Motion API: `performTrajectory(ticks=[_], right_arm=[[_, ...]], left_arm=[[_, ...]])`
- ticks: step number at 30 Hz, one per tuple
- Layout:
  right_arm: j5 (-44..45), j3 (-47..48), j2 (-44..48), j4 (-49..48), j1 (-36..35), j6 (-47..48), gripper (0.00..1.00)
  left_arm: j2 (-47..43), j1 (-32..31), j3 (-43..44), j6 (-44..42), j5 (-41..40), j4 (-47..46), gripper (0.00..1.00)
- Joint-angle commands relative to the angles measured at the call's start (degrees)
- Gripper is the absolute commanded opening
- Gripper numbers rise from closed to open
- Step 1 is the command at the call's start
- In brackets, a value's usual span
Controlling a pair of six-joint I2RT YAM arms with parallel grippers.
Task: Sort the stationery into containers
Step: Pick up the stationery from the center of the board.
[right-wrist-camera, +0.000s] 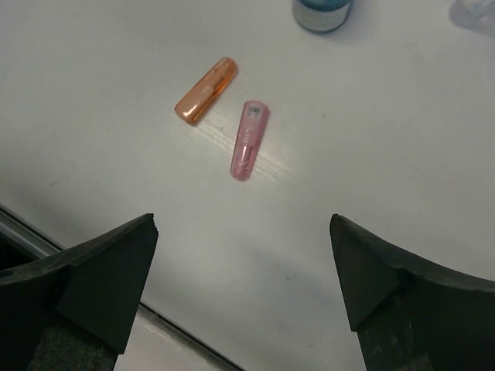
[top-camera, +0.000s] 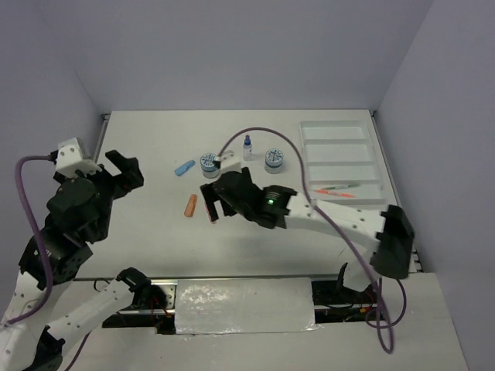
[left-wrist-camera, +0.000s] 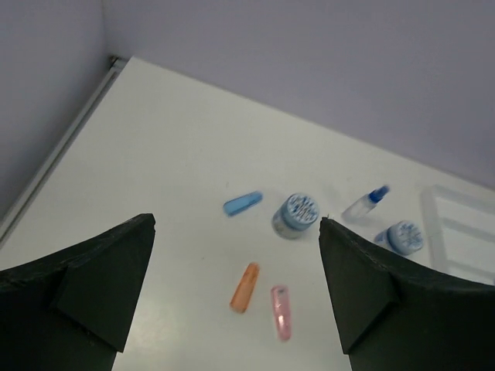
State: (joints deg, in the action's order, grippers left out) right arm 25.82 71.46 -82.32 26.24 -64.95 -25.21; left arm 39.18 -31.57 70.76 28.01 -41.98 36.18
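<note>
An orange stubby piece and a pink one lie side by side mid-table. My right gripper moves open and empty well above them; in its wrist view they lie ahead of the jaws. A blue piece, two round blue-grey jars and a blue-capped bottle stand farther back. The white divided tray at the far right holds thin pens in its nearest compartment. My left gripper is open and empty, raised at the left.
Purple-grey walls close in the table on three sides. A purple cable arcs over the jars. A foil-covered strip lies along the near edge between the arm bases.
</note>
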Motion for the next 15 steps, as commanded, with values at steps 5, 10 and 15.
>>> performTrajectory(ticks=[5,10,15], right_arm=[[-7.88,15.72,-20.14,0.92,2.89,-1.07,0.93],[-13.61,18.62,-30.08,-0.58,5.97,-0.19,0.80],[-15.45,19.94,-34.21,-1.19,7.55,0.69,0.73]], left_arm=[[9.32,0.11,-7.91,5.30,-1.80,18.05,0.99],[13.02,0.11,-7.49,13.89,-4.42,19.09,0.99],[11.37,0.11,-7.03,15.24,-4.85,19.55,0.99]])
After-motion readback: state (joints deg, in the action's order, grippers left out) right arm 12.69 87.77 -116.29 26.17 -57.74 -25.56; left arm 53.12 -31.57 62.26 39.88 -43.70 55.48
